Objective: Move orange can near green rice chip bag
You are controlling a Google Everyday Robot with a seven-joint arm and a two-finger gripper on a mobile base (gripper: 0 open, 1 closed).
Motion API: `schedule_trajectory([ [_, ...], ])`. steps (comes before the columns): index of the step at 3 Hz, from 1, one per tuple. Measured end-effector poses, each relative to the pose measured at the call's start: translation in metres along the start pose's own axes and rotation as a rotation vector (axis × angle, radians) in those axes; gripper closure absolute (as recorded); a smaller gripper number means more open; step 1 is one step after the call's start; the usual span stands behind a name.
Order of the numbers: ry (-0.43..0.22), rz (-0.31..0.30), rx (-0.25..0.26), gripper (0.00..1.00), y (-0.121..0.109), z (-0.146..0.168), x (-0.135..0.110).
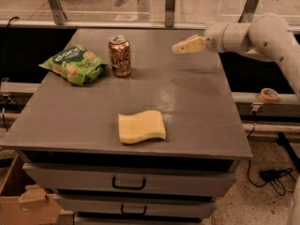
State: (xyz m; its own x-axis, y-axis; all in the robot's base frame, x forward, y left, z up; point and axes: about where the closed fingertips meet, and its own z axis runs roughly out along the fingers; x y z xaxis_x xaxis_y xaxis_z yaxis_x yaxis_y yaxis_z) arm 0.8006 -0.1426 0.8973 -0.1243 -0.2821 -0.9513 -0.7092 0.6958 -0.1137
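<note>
Grey cabinet top (pixel 197 107): orange can (pixel 120 56) upright just beside green rice chip bag (pixel 75 64), sponge (pixel 140 126) near front. Gripper (pixel 176 48) midair at right, empty, aperture can't tell. Speckled floor (pixel 267 205).

Got an orange-gold can (pixel 120 56) with pale lettering and a silver top, green bag (pixel 75 64) with white lettering and pale round chips at its 9 o'clock. Plain yellow sponge (pixel 140 126), dull grey table (pixel 197 107). Cream gripper (pixel 180 47) off at the can's 3 o'clock.
</note>
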Motion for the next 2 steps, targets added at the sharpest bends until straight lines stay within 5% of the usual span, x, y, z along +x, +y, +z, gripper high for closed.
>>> schedule_trajectory([
  [1,-0.001,-0.022,0.239,0.00,-0.0710,-0.0690,-0.0007],
  [2,-0.015,-0.025,0.274,0.00,-0.0803,-0.0725,-0.0042],
])
